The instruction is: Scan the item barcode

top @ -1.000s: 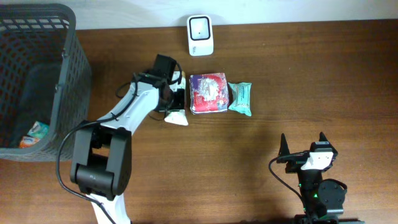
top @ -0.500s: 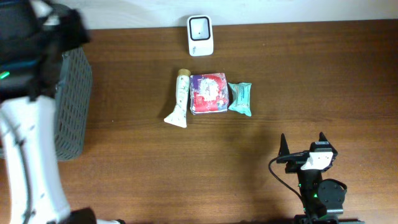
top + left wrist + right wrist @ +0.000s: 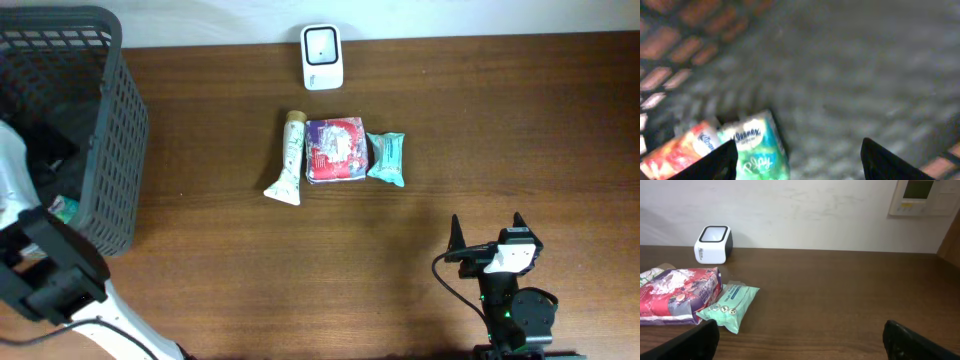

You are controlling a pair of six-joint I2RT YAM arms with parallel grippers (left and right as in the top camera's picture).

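Hovering over the floor of the dark grey plastic mesh basket [image 3: 112, 150], the left gripper [image 3: 799, 159] is seen with its fingers apart and nothing between them. A teal tissue pack [image 3: 759, 145] and an orange-red packet [image 3: 677, 155] are noted on the basket floor below it. The right gripper [image 3: 802, 341] is parked near the front of the brown wooden table [image 3: 520, 120], spread wide and empty.

The items judged already scanned are found in a row at mid-table: a white squeeze tube with a beige cap [image 3: 288, 160], a red and purple printed packet [image 3: 335, 150] just beside it, and a small teal wipes pack [image 3: 387, 158]. The white box scanner with a black window [image 3: 322, 44] is set behind them.

Fetching the next item is judged the step in hand. It is advised that the left arm be lifted clear of the basket wall before sideways travel, that the teal tissue pack be gripped across its narrow width, and that its barcode, not discernible, be turned toward the scanner window.
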